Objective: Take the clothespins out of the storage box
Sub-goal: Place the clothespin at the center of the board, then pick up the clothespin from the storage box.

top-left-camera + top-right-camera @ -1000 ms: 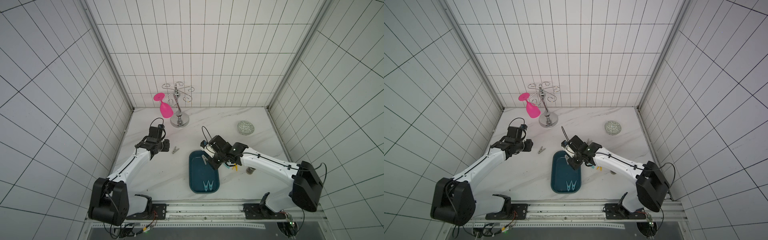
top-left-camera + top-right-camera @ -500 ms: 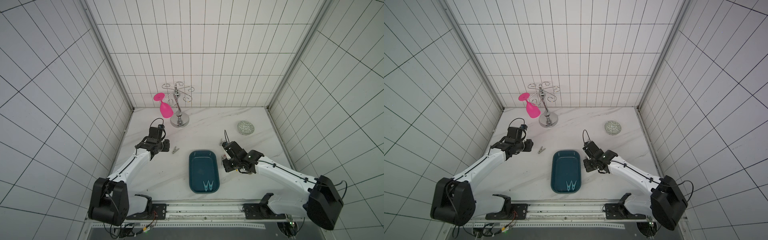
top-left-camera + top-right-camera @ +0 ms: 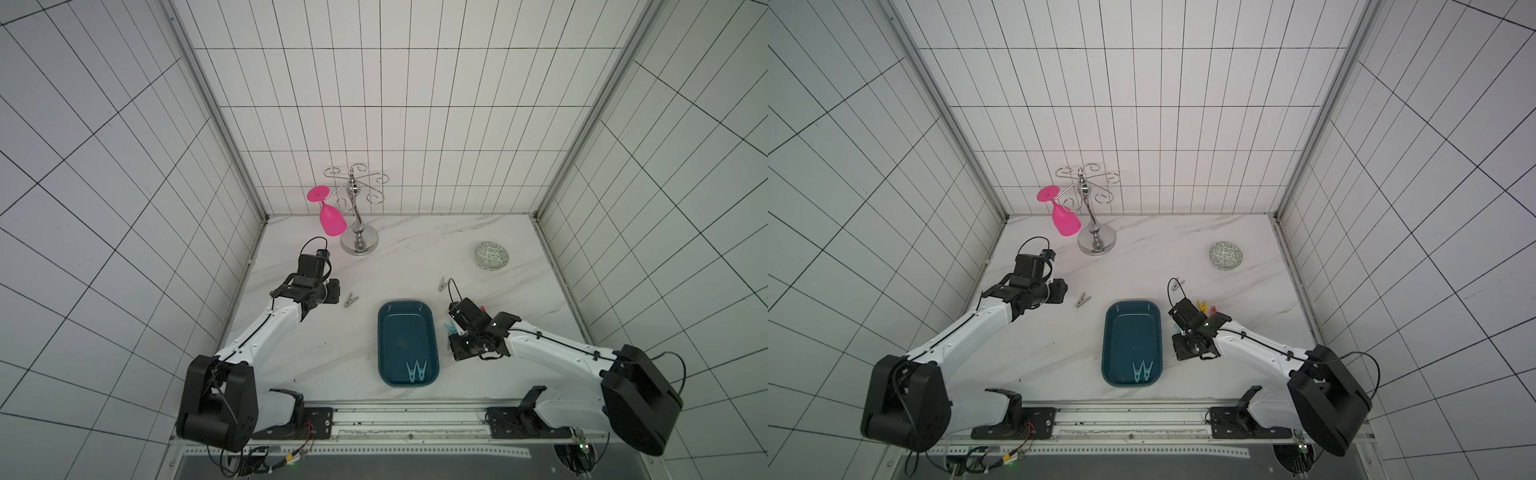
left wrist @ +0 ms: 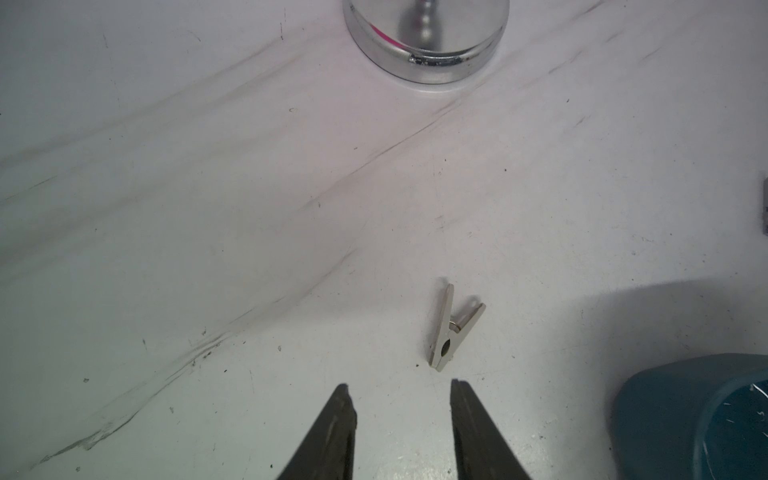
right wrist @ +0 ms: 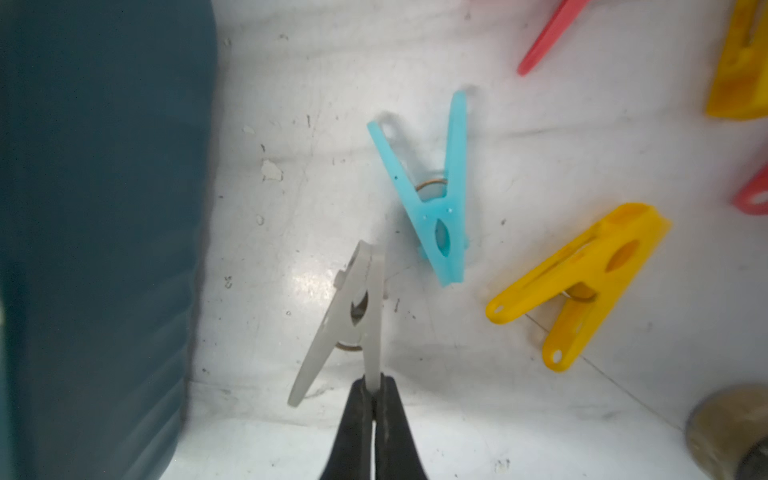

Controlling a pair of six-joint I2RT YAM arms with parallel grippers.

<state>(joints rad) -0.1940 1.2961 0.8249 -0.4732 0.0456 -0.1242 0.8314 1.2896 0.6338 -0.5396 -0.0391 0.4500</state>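
The teal storage box [image 3: 406, 344] lies mid-table with two light blue clothespins [image 3: 417, 371] at its near end. My right gripper [image 5: 373, 384] is just right of the box [image 5: 95, 208], low over the table. It is shut on one leg of a grey clothespin [image 5: 353, 316]. Beside it on the table lie a light blue pin [image 5: 436, 199], a yellow pin [image 5: 582, 282] and a red one [image 5: 548, 33]. My left gripper [image 4: 399, 388] stands open and empty left of the box, with a grey pin [image 4: 451, 328] lying just beyond its fingertips.
A chrome glass rack [image 3: 359, 241] with a pink glass [image 3: 332, 220] hanging on it stands at the back left. A green patterned bowl [image 3: 491, 255] sits at the back right. Another grey pin [image 3: 442, 284] lies beyond the right arm.
My right arm has swung from over the box's far end to the table right of the box, holding the grey pin. The left arm has not moved.
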